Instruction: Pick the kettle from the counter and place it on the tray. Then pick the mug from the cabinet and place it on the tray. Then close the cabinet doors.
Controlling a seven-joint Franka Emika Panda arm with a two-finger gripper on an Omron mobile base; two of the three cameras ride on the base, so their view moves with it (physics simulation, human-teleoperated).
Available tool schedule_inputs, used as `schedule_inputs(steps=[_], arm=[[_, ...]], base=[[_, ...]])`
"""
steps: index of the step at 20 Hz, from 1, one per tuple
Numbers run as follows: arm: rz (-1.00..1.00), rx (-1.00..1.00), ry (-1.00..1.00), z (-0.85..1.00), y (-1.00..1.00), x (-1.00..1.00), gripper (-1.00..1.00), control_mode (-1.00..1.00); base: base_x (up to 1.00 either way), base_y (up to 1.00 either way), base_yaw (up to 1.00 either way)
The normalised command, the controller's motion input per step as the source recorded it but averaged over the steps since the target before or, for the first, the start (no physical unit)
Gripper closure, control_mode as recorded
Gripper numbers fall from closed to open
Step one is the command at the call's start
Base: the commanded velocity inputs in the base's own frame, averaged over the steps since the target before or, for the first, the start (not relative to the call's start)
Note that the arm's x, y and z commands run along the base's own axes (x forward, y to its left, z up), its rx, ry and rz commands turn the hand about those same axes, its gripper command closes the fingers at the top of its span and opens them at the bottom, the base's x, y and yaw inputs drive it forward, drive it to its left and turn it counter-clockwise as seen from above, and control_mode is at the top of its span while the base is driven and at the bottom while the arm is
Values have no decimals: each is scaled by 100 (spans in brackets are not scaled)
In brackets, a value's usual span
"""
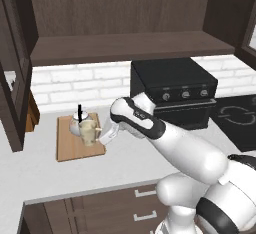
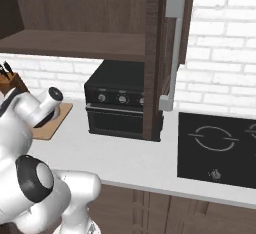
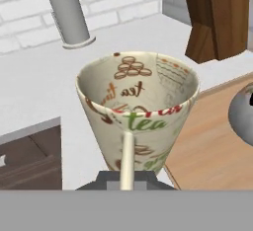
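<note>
Mug (image 1: 89, 132) over tray (image 1: 67, 150), beside kettle (image 1: 78, 123); knife block (image 3: 217, 18) near.

1. The mug (image 3: 138, 111) carries the only readable writing. On its outer wall, just under the rim, the word "tea" stands in green letters.
2. Inside the mug, on the far inner wall, the word "tea" stands again in dark brown script, below a small drawing of brown beans.
3. Red letters run along the outer rim beside the green word, but they are cut off and cannot be read.
4. More brown script on the left inner wall is too curved to read.
</note>
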Motion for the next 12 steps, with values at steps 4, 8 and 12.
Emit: schedule_inputs(steps=[4, 8, 12], arm=[[2, 0, 1, -38, 14, 51, 100, -100], [3, 0, 3, -53, 29, 49, 100, -100], [3, 0, 1, -46, 28, 51, 100, -100]], base=[[0, 0, 0], [0, 0, 0], [0, 0, 0]])
